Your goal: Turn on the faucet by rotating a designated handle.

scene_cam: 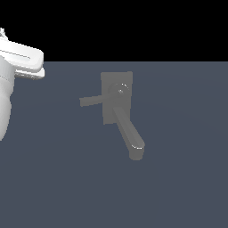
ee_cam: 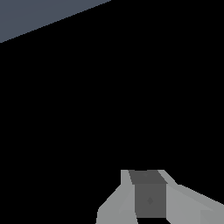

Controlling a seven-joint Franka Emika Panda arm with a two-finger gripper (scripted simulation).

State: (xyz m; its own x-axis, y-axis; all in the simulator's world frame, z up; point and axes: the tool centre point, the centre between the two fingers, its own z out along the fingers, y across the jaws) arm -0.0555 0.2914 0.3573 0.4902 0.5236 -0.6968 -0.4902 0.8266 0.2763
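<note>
Closest to your wrist camera sat the gripper point(ee_cam: 149, 199) itself, a pale grey body with a darker panel between two sloping sides; nothing lay in front of it but blackness and a wedge of the slate floor point(ee_cam: 39, 15); the fingertips were in frame there, at the bottom, but you could not tell whether the jaws stood apart or together. From the exterior view you saw only the white arm point(scene_cam: 18, 62) at the exterior view's left edge, raised and well apart from the fixture; the fingers were not visible there.

Your target, the faucet point(scene_cam: 117, 95), stood near the middle of the floor: a flat backplate, a round hub, and the thick spout point(scene_cam: 129, 133) running toward the camera with its tip turned down. Your handle point(scene_cam: 92, 101) was the thin flat bar reaching from the hub toward the exterior view's left, much slimmer than the spout, and untouched.

You were, by my judgement, at the very start, with the whole approach ahead. To do it well, you would have brought the wrist round until the faucet showed in its camera; then aimed for the outer end of the bar, far from the hub, for the best leverage; you would have pushed along an arc about the hub rather than straight; and you would have kept clear of the spout, which a careless sweep could strike.
</note>
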